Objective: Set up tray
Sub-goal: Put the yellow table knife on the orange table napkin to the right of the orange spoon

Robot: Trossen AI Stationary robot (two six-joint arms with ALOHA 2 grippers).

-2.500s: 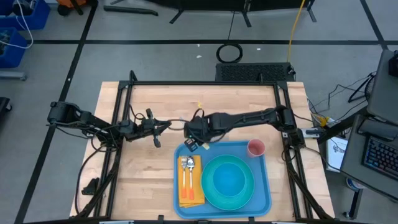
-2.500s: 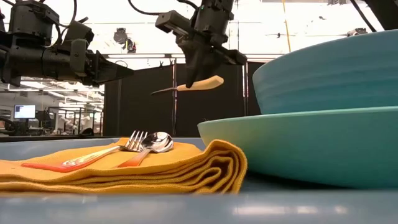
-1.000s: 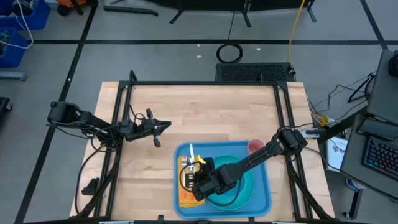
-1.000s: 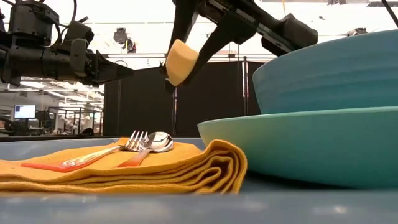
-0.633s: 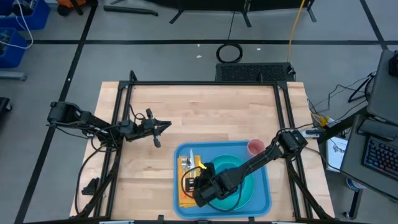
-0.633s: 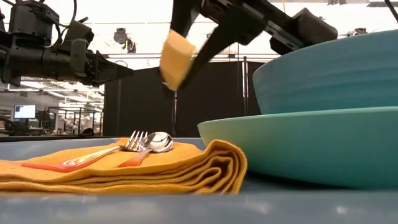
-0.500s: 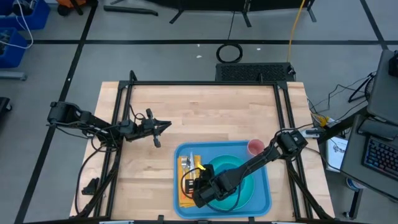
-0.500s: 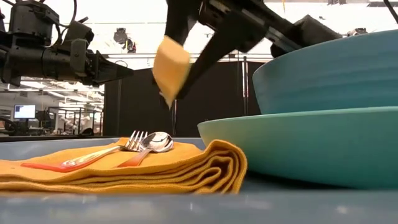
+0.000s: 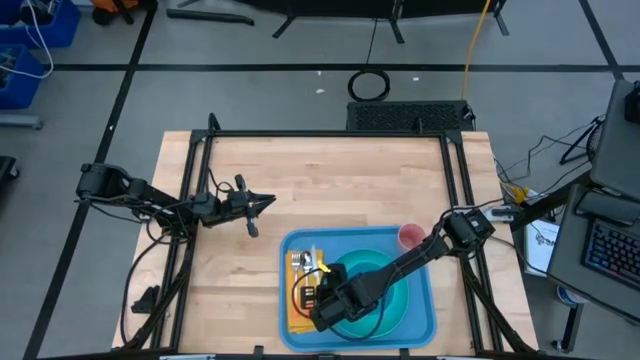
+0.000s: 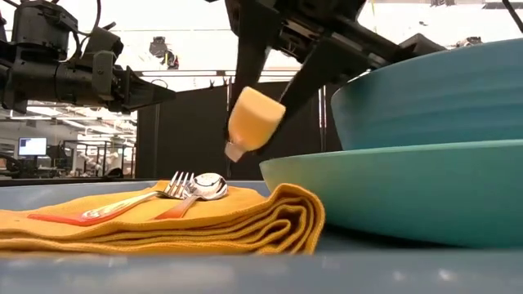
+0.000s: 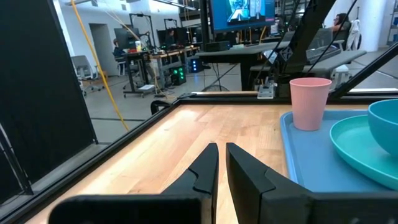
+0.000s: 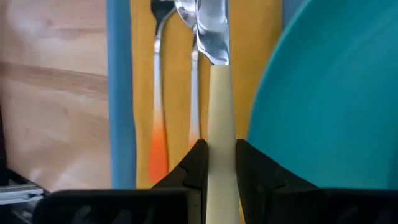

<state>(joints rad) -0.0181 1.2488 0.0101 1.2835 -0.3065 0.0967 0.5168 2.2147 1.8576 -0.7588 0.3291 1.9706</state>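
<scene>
The left gripper waits over the bare wooden tabletop, well apart from the setting, its jaws closed on nothing. To its right lies the large flat blue plastic tray, near the front edge, already carrying a folded orange cloth napkin with a metal fork and spoon on it, a round turquoise plate with a bowl, and a pink plastic cup at the far right corner.

The step in hand appears to be laying the cutlery: the right gripper hangs over the napkin with its jaws clamped on the cream handle of a table knife, blade pointing along the fork and spoon. The tray sits directly beneath these jaws. The next move likely calls for lowering the knife onto the napkin between the spoon and the plate's rim, parallel to them, then letting go.
</scene>
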